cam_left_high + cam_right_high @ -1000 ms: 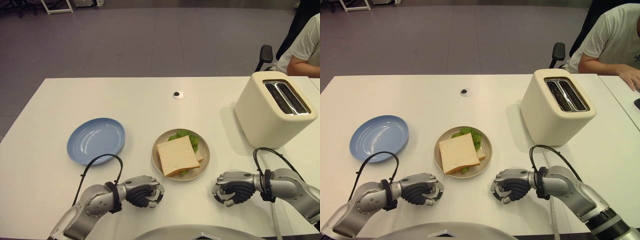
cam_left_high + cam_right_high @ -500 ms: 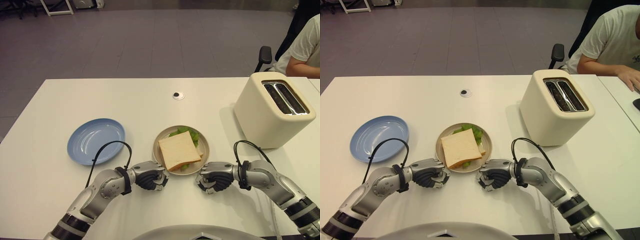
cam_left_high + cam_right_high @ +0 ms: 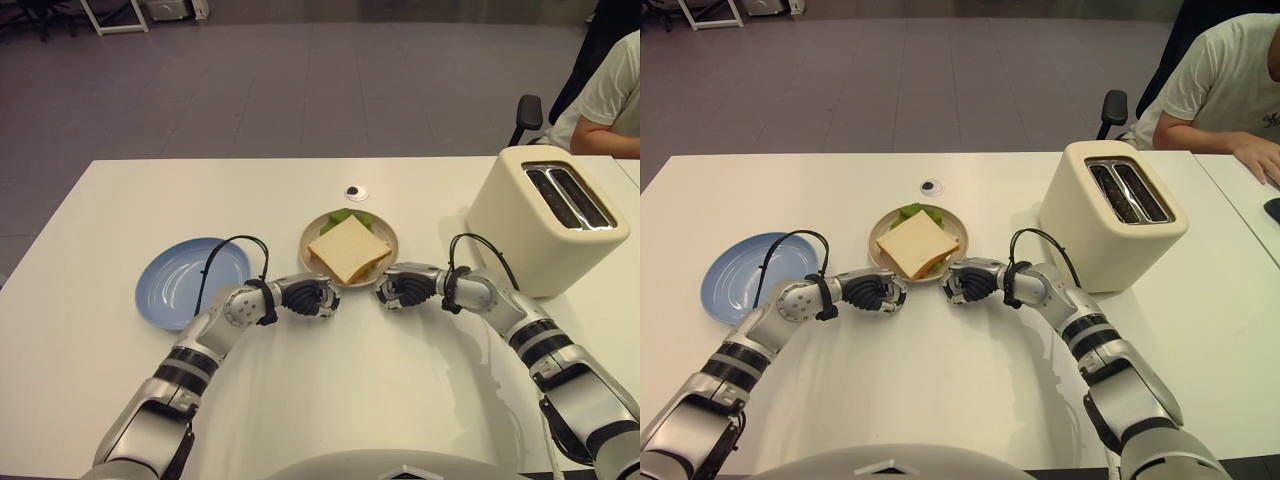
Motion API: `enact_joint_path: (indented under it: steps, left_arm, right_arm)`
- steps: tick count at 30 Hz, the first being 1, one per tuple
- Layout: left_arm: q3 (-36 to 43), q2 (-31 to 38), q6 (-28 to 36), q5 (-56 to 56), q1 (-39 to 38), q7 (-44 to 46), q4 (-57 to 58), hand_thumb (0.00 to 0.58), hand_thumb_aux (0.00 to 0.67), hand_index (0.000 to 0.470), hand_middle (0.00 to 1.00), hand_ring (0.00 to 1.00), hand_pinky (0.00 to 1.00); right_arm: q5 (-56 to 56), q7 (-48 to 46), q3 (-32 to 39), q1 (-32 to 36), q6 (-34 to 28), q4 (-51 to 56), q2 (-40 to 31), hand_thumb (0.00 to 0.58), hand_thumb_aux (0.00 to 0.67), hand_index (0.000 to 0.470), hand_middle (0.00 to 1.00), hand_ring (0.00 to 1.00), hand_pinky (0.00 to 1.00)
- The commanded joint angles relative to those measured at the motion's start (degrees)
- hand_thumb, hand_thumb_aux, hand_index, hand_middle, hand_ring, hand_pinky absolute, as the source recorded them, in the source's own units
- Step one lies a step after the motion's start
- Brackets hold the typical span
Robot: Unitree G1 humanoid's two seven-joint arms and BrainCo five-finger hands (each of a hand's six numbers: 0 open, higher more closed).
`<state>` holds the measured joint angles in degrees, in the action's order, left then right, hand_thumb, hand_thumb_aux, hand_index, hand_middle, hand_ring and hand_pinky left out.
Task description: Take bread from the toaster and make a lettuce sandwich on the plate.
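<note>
The left hand (image 3: 305, 297) and right hand (image 3: 405, 288), both clenched and empty, sit at the near rim of the plate (image 3: 305, 245). The sandwich (image 3: 347, 249) looks soft and light, best moved by that stiff rim.

Silver-grey segmented arms (image 3: 190, 365) with black bands, a black cable (image 3: 232, 243) looping at each wrist, dark ribbed fingers (image 3: 314, 298).

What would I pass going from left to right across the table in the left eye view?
Blue plate → left robot hand → plate with the sandwich → right robot hand → toaster.
</note>
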<state>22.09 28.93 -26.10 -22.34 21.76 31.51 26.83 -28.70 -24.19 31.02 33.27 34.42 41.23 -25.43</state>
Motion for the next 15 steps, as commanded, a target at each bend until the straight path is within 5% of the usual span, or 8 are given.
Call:
enact_joint_path:
  steps: [1, 4, 6, 7, 8, 10, 13, 15]
  left_arm:
    - [2.36, -0.24, -1.14, -2.38, -1.02, -0.41, 6.99, 0.580, 0.670, 0.470, 1.00, 1.00, 1.00]
    - [1.83, 0.34, -2.76, -2.26, -1.23, -1.88, 6.62, 0.580, 0.670, 0.470, 1.00, 1.00, 1.00]
    - [0.67, 1.57, -3.27, -1.95, -2.68, -2.97, 3.52, 0.524, 0.462, 0.324, 1.00, 1.00, 1.00]
    - [-0.46, 2.37, -3.20, -1.27, -3.95, -3.53, 0.69, 0.422, 0.321, 0.225, 1.00, 1.00, 1.00]
    - [-1.85, 3.17, -3.15, -0.07, -5.51, -3.89, -2.52, 0.000, 0.000, 0.000, 1.00, 1.00, 1.00]
    - [-5.68, 5.05, -2.95, 2.95, -9.77, -4.96, -10.48, 0.000, 0.000, 0.000, 0.03, 0.03, 0.03]
    - [-15.50, 7.31, -1.79, 12.20, -21.59, -6.47, -26.98, 0.000, 0.000, 0.000, 0.00, 0.00, 0.00]
    - [-20.42, 7.30, -0.69, 17.50, -29.22, -7.03, -35.12, 0.000, 0.000, 0.000, 0.00, 0.00, 0.00]
  right_arm:
    - [-3.62, 1.25, 1.78, -0.56, 0.51, 4.35, 0.10, 0.580, 0.670, 0.470, 1.00, 1.00, 1.00]
    - [-2.40, 2.45, 0.32, -1.69, 2.11, 1.21, -1.33, 0.579, 0.638, 0.448, 1.00, 1.00, 1.00]
    - [-1.45, 3.00, -1.32, -3.84, 2.56, -3.69, -3.44, 0.447, 0.349, 0.245, 1.00, 1.00, 1.00]
    - [-1.27, 3.49, -2.38, -5.38, 2.54, -6.90, -4.87, 0.237, 0.155, 0.109, 1.00, 1.00, 1.00]
    - [-0.79, 3.70, -3.66, -7.24, 2.40, -10.30, -6.31, 0.000, 0.000, 0.000, 0.92, 0.92, 0.92]
    - [1.25, 3.69, -6.92, -12.22, 1.88, -18.35, -9.29, 0.000, 0.000, 0.000, 0.66, 0.66, 0.66]
    - [11.32, 3.68, -15.20, -22.87, 1.20, -31.58, -13.06, 0.000, 0.000, 0.000, 0.00, 0.00, 0.00]
    - [22.28, 3.00, -19.70, -30.00, 0.83, -38.00, -12.89, 0.000, 0.000, 0.000, 0.00, 0.00, 0.00]
